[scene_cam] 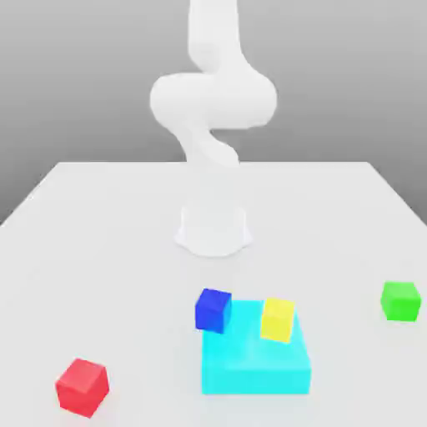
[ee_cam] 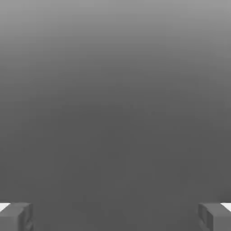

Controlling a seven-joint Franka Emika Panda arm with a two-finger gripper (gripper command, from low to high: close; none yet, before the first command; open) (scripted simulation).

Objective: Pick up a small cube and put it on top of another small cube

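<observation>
**Tabletop inventory: four small cubes, one flat block, one arm**

Listed from the exterior view's left to its right.

1. Small red cube (scene_cam: 82, 387): sitting alone on the white table (scene_cam: 100, 242) near the front corner at the exterior view's left, well apart from every other item, touching nothing but the table.
2. Blue cube (scene_cam: 213, 309): resting at the far-left corner of the block below; whether it is on the block or just beside it cannot be told.
3. White robot arm (scene_cam: 212, 108): rising from its round base behind the blocks.
4. Flat cyan block (scene_cam: 254, 360): lying front of centre.
5. Yellow cube (scene_cam: 278, 319): standing on the cyan block, near its far right corner.
6. Green cube (scene_cam: 400, 300): sitting alone toward the right edge.

Gripper (ee_cam: 115, 216): in the hand view its two grey fingertips (ee_cam: 16, 216) are standing wide apart with nothing between them, facing plain grey background.
</observation>
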